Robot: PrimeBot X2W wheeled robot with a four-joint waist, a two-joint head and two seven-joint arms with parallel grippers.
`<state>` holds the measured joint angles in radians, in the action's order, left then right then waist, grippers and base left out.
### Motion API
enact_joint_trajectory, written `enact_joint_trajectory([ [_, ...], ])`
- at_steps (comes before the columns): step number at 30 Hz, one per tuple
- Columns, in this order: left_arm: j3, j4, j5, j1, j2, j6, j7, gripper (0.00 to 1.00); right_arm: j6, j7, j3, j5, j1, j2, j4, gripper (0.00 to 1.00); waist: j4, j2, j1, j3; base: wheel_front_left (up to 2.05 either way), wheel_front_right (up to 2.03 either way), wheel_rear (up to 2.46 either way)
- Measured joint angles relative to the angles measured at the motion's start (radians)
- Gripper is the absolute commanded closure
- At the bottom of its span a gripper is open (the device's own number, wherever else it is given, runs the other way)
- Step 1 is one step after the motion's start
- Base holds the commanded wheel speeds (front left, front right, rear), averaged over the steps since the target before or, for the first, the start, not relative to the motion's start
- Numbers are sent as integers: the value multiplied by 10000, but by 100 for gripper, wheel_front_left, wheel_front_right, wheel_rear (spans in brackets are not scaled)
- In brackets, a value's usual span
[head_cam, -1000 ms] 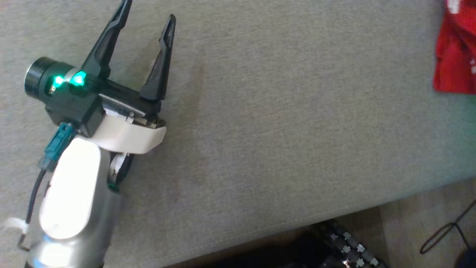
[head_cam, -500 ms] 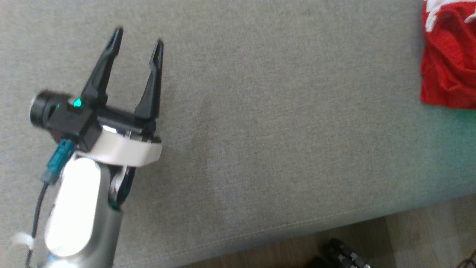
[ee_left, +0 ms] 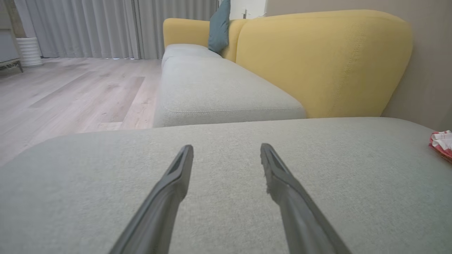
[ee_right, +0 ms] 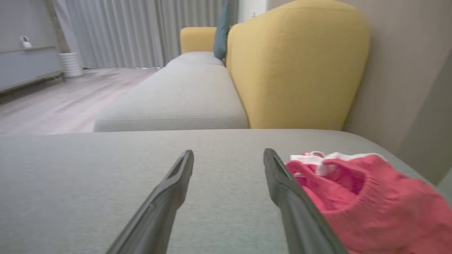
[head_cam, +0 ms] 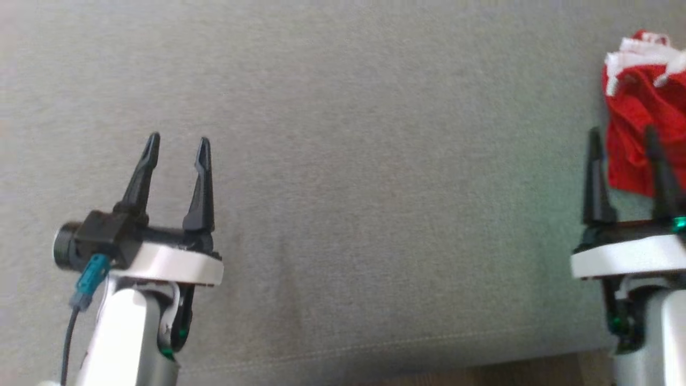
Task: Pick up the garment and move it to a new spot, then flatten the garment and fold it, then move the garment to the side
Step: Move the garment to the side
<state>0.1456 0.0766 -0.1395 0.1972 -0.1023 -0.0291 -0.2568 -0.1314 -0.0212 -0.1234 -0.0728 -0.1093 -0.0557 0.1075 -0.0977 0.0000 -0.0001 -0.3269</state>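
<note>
Left claw (head_cam: 178, 140) nearer grey sofa (head_cam: 375, 161) edge

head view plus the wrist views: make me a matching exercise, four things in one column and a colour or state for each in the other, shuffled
Things:
1. garment
2. backrest
3. pillow
4. left gripper

Colour or state:
a. yellow
b. open, nothing between the fingers
c. red with white trim
d. teal

Pairs: 1-c, 2-a, 3-d, 4-b
</note>
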Motion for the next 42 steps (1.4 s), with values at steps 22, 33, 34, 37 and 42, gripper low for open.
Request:
enact_joint_trajectory([
  [22,-201,512,-307,-1816,-15,203,94,0,0,-581,1016,-612,1187,98,-1143,0,1254,0,0,2319,0,0,0],
  [33,-31,303,-307,-2734,-167,295,357,0,0,-399,1051,-685,2104,105,-997,0,1091,0,-1,3252,0,0,0],
  [34,-13,249,-307,-2810,-174,305,403,0,0,-389,1049,-685,2160,107,-965,0,1079,0,-1,3310,0,0,0],
  [37,8,151,-307,-2889,-201,343,453,0,0,-368,1041,-685,2265,107,-874,0,1069,0,-1,3376,0,0,0],
  [42,23,31,-307,-2889,-217,453,531,0,0,-299,1026,-685,2263,109,-788,0,1103,0,0,3408,0,0,0],
])
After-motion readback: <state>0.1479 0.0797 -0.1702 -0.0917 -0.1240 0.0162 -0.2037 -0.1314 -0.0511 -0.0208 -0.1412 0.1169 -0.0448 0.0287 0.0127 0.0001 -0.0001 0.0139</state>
